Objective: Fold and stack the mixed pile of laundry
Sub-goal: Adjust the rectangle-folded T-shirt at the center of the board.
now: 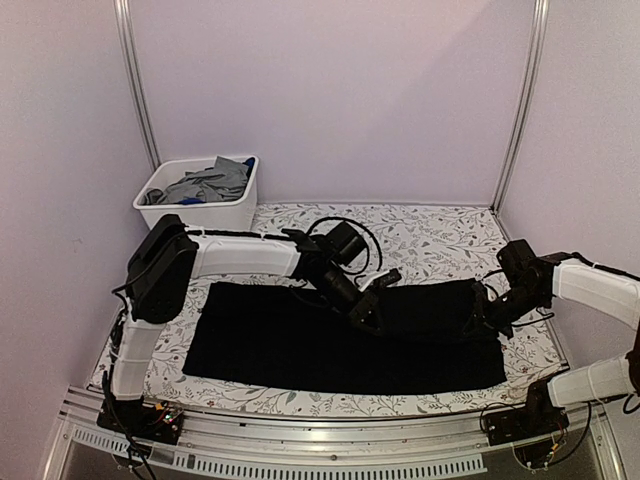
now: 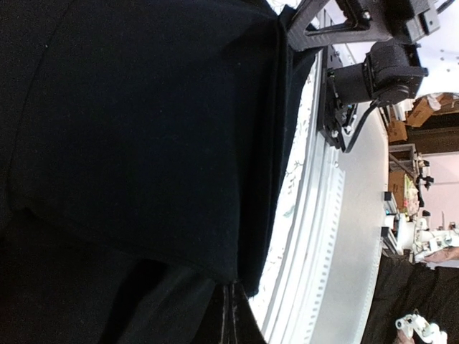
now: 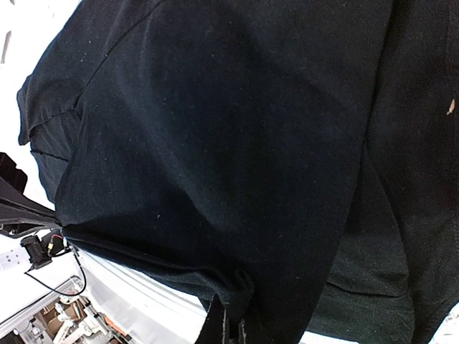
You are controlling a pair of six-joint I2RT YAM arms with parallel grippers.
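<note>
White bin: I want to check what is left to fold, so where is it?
In the top view the white bin sits at the far left corner of the table, behind the left arm, with grey cloth heaped in it.

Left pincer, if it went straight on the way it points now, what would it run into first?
The black T-shirt: the left pincer is shut on a fold of it, and dark cloth fills the way ahead. Past the shirt's edge stands the right arm, though how far is unclear.

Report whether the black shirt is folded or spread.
Mostly spread: black T-shirt lies flat across the table, the raised edge of its upper layer pinched by left gripper and right gripper.
</note>
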